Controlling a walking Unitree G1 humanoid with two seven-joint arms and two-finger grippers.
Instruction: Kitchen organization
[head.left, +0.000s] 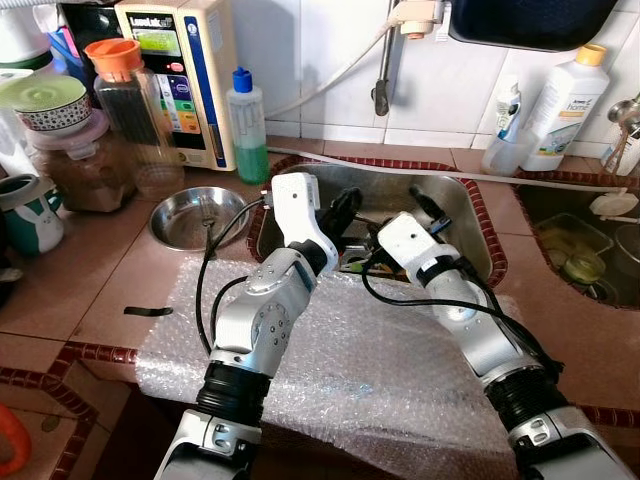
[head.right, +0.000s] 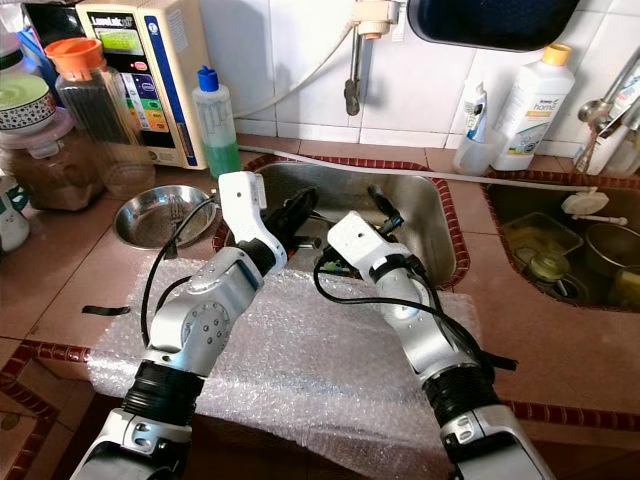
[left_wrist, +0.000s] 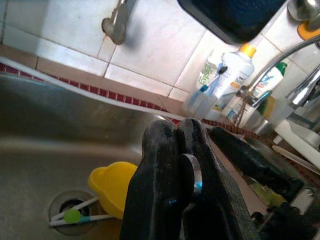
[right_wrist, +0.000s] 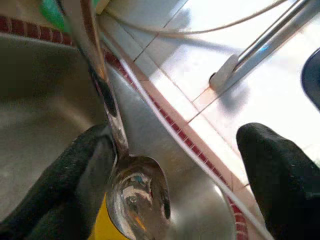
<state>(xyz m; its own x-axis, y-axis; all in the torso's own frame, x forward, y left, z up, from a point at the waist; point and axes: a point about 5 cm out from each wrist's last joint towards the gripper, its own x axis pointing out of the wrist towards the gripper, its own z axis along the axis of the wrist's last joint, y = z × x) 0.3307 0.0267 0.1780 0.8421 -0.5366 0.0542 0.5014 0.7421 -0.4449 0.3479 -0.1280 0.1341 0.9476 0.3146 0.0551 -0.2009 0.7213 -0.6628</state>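
Spoon (right_wrist: 125, 165) of shiny metal hangs over the steel sink (head.left: 470, 215), its bowl against one finger (right_wrist: 60, 185) of my right gripper (head.left: 428, 205), whose fingers stand wide apart. My left gripper (head.left: 345, 207) reaches over the sink too, fingers pressed together on a small metal piece (left_wrist: 192, 175). Below, I see a yellow cup (left_wrist: 112, 187) beside the drain (left_wrist: 72, 217).

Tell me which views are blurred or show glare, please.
Right wrist view: the spoon and black fingers are soft, too close to focus. Left wrist view: hazy overall, the fingers dark. Left eye view: sharp, with glare on the bubble wrap.
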